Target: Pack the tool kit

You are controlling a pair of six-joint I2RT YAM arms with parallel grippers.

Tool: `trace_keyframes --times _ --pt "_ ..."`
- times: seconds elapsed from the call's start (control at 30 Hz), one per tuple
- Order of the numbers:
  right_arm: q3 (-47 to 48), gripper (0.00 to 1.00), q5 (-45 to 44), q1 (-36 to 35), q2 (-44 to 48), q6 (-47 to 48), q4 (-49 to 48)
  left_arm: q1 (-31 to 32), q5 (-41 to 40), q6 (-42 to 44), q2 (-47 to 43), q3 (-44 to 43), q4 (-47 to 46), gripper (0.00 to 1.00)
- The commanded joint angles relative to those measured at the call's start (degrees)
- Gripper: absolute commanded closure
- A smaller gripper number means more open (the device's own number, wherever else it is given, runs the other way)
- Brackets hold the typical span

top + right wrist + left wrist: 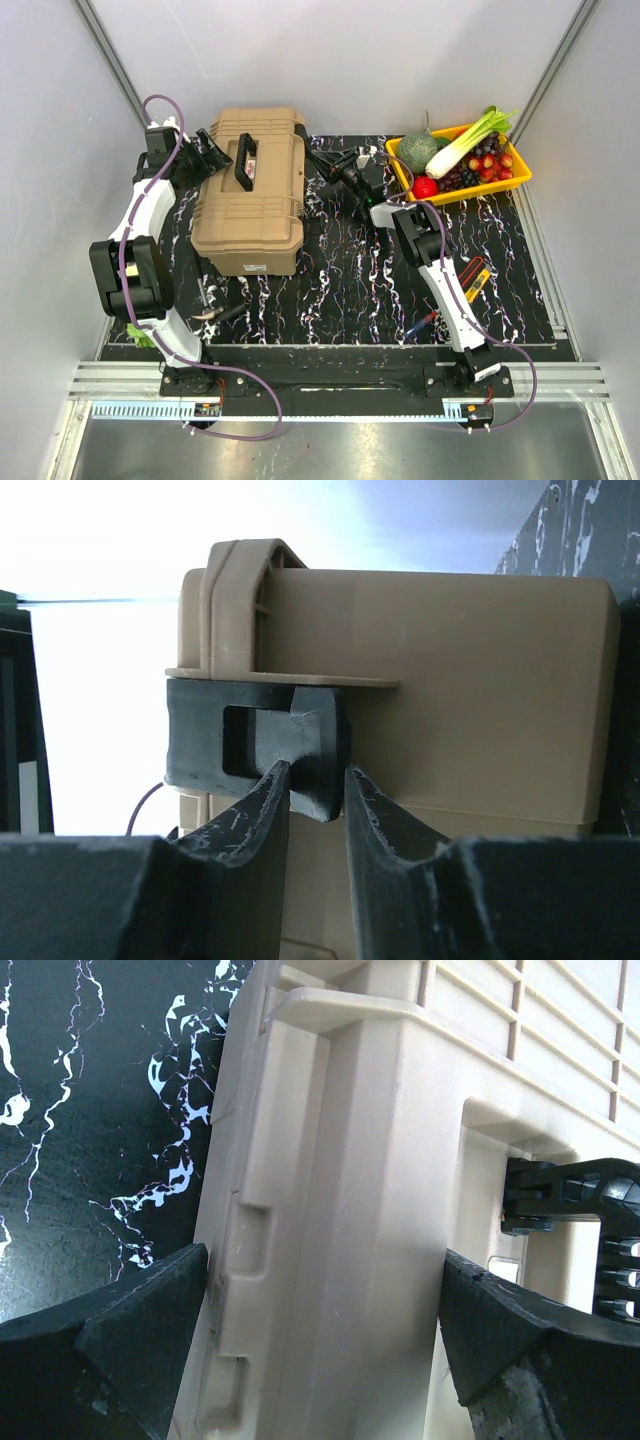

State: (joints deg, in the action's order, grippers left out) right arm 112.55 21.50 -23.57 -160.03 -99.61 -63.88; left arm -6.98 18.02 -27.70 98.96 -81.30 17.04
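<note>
Toolbox [250,190]: left pincer [320,1350] straddles its edge, spread; right pincer [318,810] pinches latch [260,745].

Overhead view looks down; both wrist views sit close against the toolbox [250,190].

The right claw [318,780] pinches the lower edge of a black plastic latch [255,745] on the large tan hard-plastic toolbox [470,700], beneath its lid lip.
</note>
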Motion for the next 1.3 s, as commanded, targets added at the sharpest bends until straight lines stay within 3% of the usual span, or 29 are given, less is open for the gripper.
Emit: trace_keyframes --times 0.0,0.3,0.63,0.93,1.07,1.27 --pt "0.9 0.67 -5.1 -1.2 7.5 -3.2 -8.7 0.5 -1.8 0.3 1.4 -0.9 4.7 0.07" --pt "1.2 0.67 -5.6 -2.6 8.4 -3.0 -8.0 0.6 -3.3 1.5 1.3 -1.9 5.9 0.07" --pt "-2.6 0.65 -6.2 -3.0 11.0 -1.9 -7.1 0.6 -11.5 2.4 -1.0 -3.0 8.2 0.07" --pt "-7.8 0.39 -5.7 -2.9 14.9 4.5 -2.9 0.6 -10.1 2.7 -1.3 -2.7 8.0 0.07" --pt "-6.5 0.19 -1.2 -2.9 17.5 15.1 7.0 0.6 -9.3 2.9 -1.3 -2.7 7.9 0.07" --pt "-1.6 0.11 1.9 -3.1 18.1 27.7 22.5 0.6 -8.4 3.0 -0.7 -2.6 8.0 0.07"
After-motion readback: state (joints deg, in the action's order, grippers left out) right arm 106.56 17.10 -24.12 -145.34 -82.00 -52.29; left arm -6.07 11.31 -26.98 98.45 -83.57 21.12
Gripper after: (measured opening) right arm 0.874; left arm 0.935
